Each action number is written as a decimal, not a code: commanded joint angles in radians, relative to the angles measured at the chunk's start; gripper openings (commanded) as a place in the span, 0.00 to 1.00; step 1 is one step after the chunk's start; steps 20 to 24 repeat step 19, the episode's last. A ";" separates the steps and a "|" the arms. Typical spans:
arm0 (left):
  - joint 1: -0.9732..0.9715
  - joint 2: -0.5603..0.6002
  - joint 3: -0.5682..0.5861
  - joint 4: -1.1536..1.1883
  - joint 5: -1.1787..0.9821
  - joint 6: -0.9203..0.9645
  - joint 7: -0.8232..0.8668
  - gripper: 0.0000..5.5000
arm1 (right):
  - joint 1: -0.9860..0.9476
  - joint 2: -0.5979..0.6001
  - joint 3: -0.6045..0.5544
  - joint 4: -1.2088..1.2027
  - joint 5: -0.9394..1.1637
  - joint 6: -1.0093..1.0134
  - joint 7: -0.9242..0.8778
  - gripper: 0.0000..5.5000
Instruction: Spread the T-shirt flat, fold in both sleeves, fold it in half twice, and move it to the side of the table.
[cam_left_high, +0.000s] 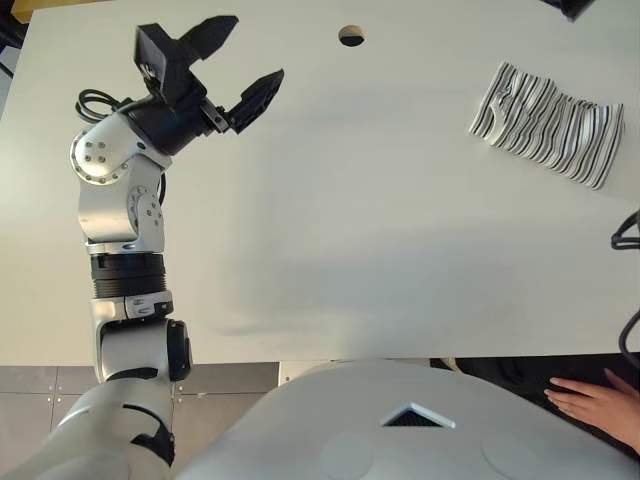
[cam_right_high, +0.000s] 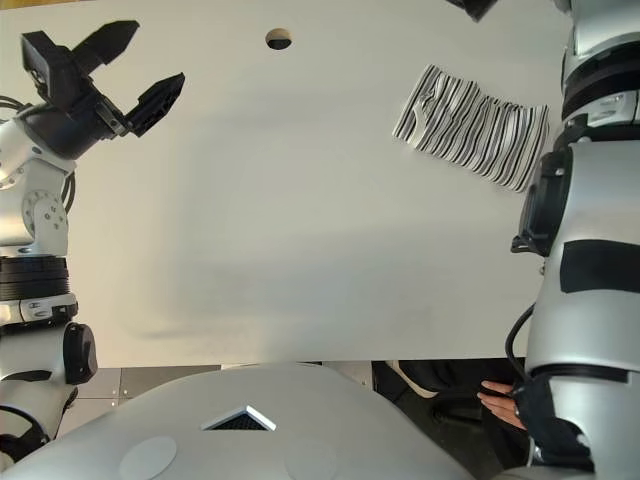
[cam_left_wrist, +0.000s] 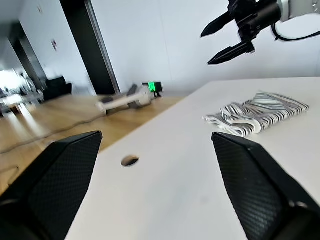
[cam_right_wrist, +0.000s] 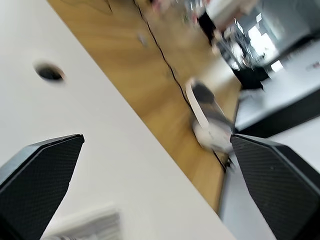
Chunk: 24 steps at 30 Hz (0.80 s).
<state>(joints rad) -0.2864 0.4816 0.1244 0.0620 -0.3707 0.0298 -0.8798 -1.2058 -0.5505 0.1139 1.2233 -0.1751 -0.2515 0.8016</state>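
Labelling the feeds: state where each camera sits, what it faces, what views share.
Left eye: on head, down at table; shows left arm, left gripper, shirt.
Right eye: same scene; adds right arm.
Left wrist: between own fingers, across table to shirt, right gripper.
Right wrist: between own fingers, over table edge to floor.
Shared: hole in all four.

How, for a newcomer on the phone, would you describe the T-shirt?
Start at the white table and look toward its far right part. The T-shirt lies there as a folded bundle. Its black and white stripes set it apart from the round hole to its left.
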 joint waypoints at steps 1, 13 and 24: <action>0.049 -0.013 0.006 -0.114 -0.004 0.009 0.056 0.74 | 0.256 0.078 0.014 -0.372 0.114 0.027 0.152 0.99; 0.170 -0.031 -0.008 -0.312 0.093 -0.071 0.192 0.74 | 0.885 0.165 0.087 -1.244 0.300 0.367 0.108 0.60; 0.193 -0.050 -0.022 -0.322 0.149 -0.082 0.276 0.74 | 0.870 0.200 0.083 -1.195 0.284 0.381 0.014 0.57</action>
